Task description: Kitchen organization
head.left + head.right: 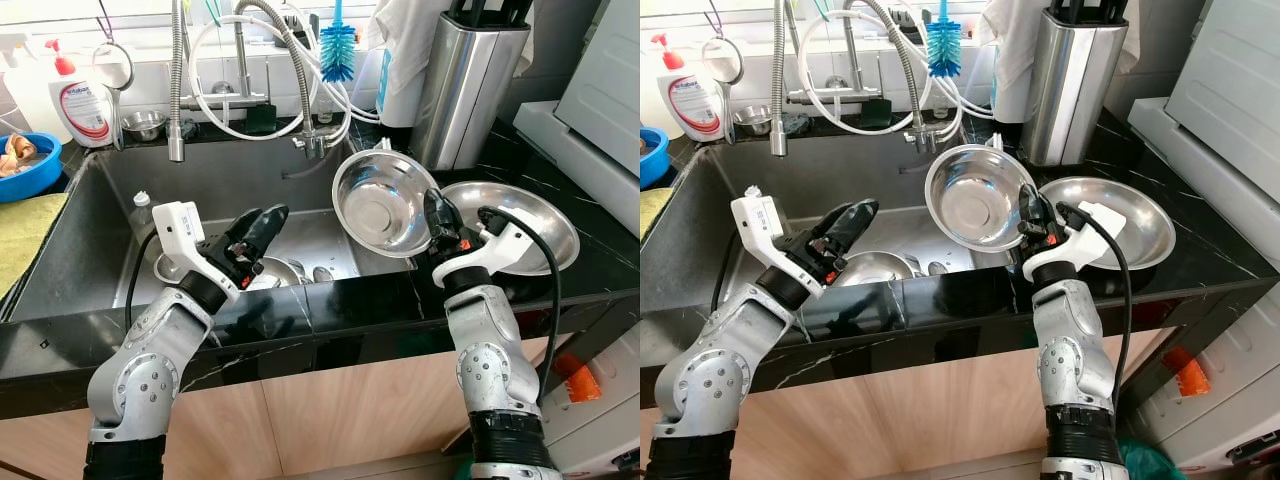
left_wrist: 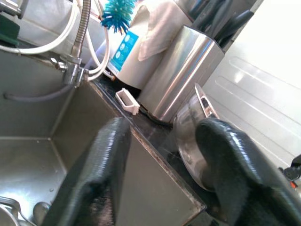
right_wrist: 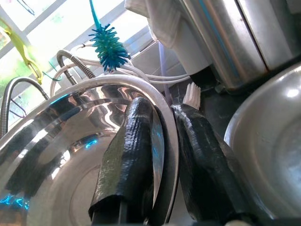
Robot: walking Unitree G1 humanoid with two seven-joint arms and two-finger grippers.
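Kitchen: black stone table (image 1: pixel 300 320) around a grey steel sink (image 1: pixel 120 215). Right gripper (image 3: pixel 162 155), jaws pinching the rim of a round steel bowl (image 1: pixel 383 203), holds it tilted above the sink's right edge. A wide steel dish (image 1: pixel 535 222) rests on the table. Left gripper (image 1: pixel 255 235), jaws spread, hovers over steel dishes in the sink (image 1: pixel 268 270). Judged: partway through, more dishes remain.
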